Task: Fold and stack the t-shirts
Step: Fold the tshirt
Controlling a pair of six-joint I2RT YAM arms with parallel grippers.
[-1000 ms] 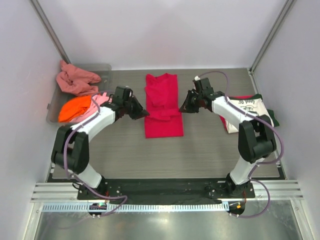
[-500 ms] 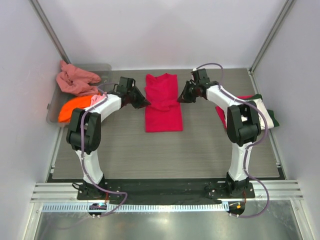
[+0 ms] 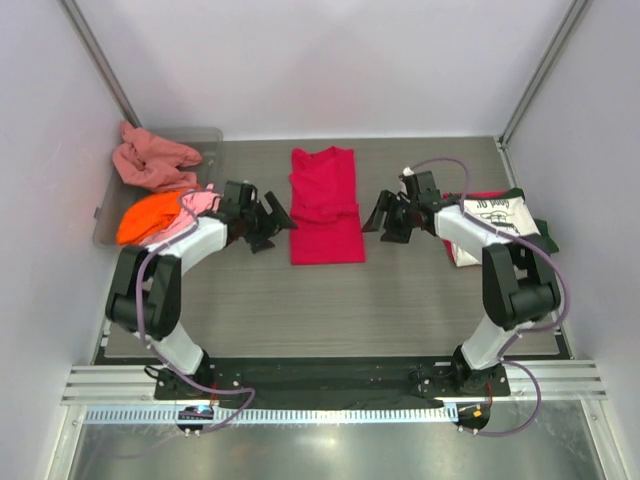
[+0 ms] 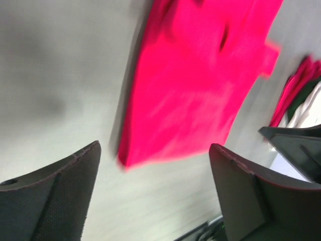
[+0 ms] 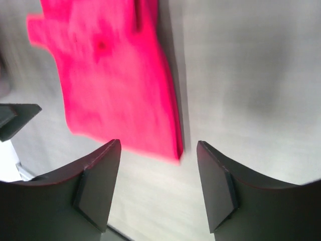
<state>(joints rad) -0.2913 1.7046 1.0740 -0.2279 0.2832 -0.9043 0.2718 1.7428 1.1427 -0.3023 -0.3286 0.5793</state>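
A crimson-red t-shirt (image 3: 326,203) lies folded lengthwise on the table centre, also seen as red cloth (image 4: 195,75) in the left wrist view and red cloth (image 5: 115,85) in the right wrist view. My left gripper (image 3: 275,222) stands open just left of it, nothing between its fingers (image 4: 65,191). On the shirt's right my right gripper (image 3: 378,217) is open too, its fingers (image 5: 100,181) empty. A cream t-shirt with dark print (image 3: 495,225) lies on red and dark green shirts at the right. Orange (image 3: 148,217), light pink (image 3: 203,200) and salmon-pink (image 3: 150,160) shirts lie at the left.
A clear grey plastic bin (image 3: 210,140) at the back left holds the salmon and orange shirts. White walls enclose the table on three sides. The arm bases sit on a black rail (image 3: 330,375) at the near edge.
Both grippers have let go of the red shirt and opened. They have drawn back toward me and outward from its edges. The shirt's upper part now lies folded flat.
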